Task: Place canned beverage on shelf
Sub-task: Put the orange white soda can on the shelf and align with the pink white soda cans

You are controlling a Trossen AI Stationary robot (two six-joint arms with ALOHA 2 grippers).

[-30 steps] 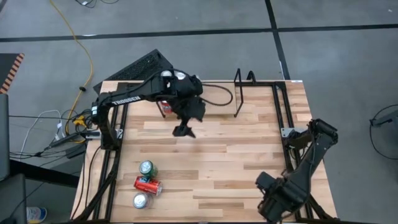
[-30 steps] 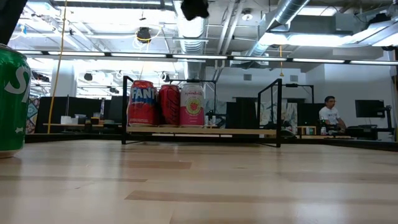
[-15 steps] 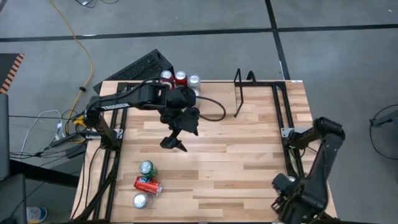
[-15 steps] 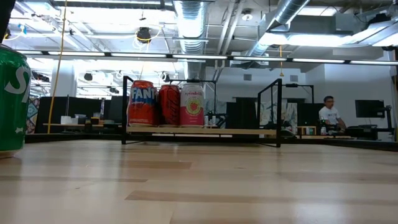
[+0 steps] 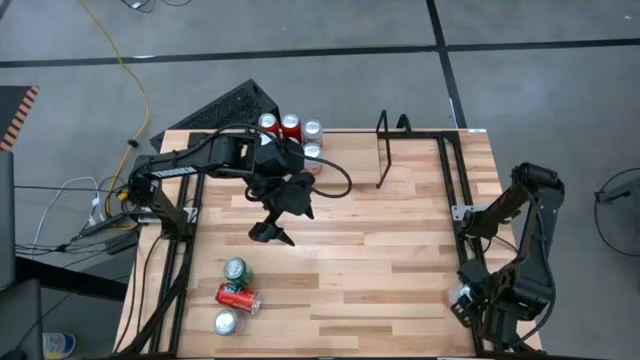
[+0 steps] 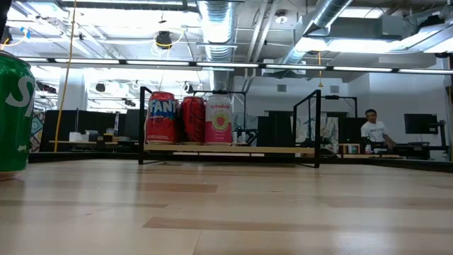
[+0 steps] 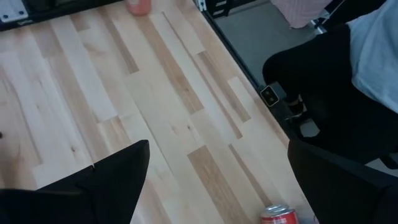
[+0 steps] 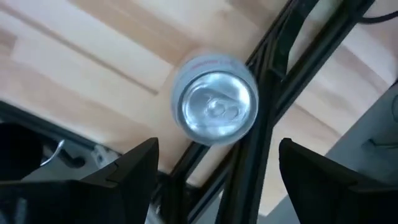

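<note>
shelf [image 6: 226, 149]: at least four cans, far left | left end effector [image 5: 267, 232]: wide, empty, mid tabletop [image 5: 380, 250] | right end effector [image 8: 214, 180]: wide, above silver can [image 8: 215, 107], near right

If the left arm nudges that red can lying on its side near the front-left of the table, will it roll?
Probably. The red can lies on its side on bare smooth wood, so a push across its length should roll it. It looks undented, so likely rigid.

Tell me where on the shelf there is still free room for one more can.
The shelf is bare from the pink can to its right end loop. Its left end is crowded: at least four cans stand there, the Fanta can outermost.
</note>
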